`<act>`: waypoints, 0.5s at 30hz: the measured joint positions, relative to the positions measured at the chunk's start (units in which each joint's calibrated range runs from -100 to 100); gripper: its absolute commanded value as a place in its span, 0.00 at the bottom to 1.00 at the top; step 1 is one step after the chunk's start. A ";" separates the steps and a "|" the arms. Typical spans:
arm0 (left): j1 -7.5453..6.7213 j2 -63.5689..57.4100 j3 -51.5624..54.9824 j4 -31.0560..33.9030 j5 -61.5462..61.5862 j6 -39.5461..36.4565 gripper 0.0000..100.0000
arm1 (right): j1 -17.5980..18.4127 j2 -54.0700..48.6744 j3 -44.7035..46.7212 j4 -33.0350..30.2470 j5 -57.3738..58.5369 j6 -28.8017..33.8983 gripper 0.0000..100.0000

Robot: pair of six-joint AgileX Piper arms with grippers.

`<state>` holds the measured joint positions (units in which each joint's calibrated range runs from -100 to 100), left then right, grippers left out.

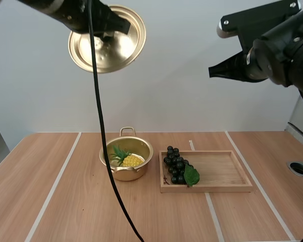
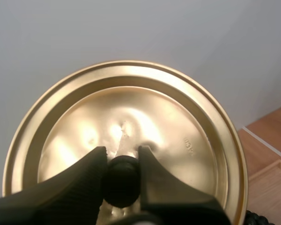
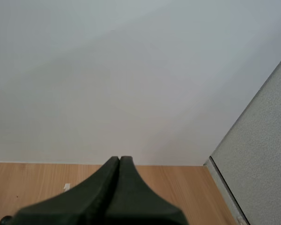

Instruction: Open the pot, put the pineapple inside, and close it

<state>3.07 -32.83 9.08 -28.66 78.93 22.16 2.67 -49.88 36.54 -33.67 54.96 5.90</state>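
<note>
The left claw (image 2: 122,153) pinches the knob (image 2: 122,183) of the lid (image 1: 116,48), high at the left. The right claw (image 3: 119,161) is closed on nothing, high at the right. The pineapple (image 1: 127,159) lies inside the open pot (image 1: 130,174) on the tabletop (image 1: 65,201), left of the tray (image 1: 222,174).

wooden table (image 1: 55,201) with white stripes, on it a gold pot (image 1: 129,174) just beside a wooden tray (image 1: 222,171)

The lid (image 2: 131,112) bears a tiny stamp (image 2: 189,146), unreadable.
</note>
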 measured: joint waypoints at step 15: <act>0.00 6.70 20.07 -6.66 -14.08 6.81 0.00 | -1.06 0.12 12.50 -0.10 -16.08 1.42 0.00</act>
<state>3.07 -26.13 29.15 -35.32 64.85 28.97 1.62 -49.76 49.03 -33.77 38.88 7.32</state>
